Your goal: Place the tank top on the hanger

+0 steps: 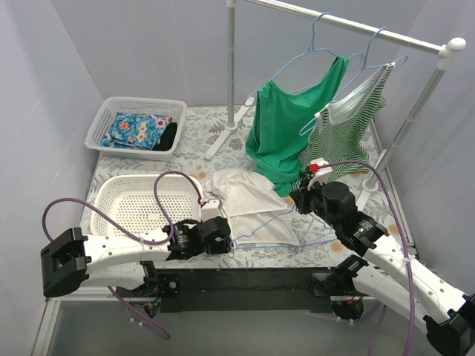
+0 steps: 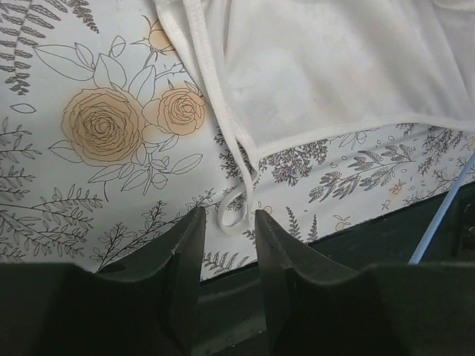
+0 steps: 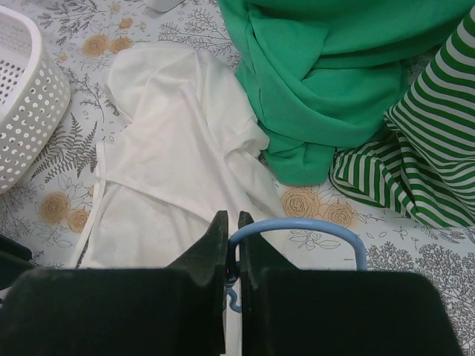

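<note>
Right gripper [image 3: 232, 222]: pinched almost shut on the curved hook of the thin light-blue wire hanger [image 3: 297, 222], wire caught between the two black fingers. Plain only from the right wrist; from above, just a dark gripper head at the hanger's end.

Left gripper [image 2: 226, 222]: parted narrowly, holding nothing, low at the pale flower-printed tablecloth [image 2: 104, 126]. Seen from the left wrist alone: a thin strap loop [image 2: 234, 211] of the plain white soft-fabric tank top [image 2: 334, 67], flat on the cloth just ahead of the gap between the fingertips.

Shown by the top view only: hanger held up by its hook, slanting down from the right gripper towards the left, its wire crossing the tank top's near part, one corner just beside the left gripper.

Tank top just beyond both grippers, ahead and left of the right one, ahead and right of the left. Cream-white, rumpled, folds across the middle, narrow bound edges.

Farther past the right gripper: solid green top [image 3: 334, 74] touching the tank top's far edge, and beside it a green-and-white striped top [image 3: 430, 163], both hung from a white rail [image 1: 349, 26], hems down on the table.

Left of the left gripper, a white perforated plastic basket [image 1: 100, 215]; beyond it a smaller white basket [image 1: 141, 101] with blue floral fabric [image 1: 137, 130] inside.
</note>
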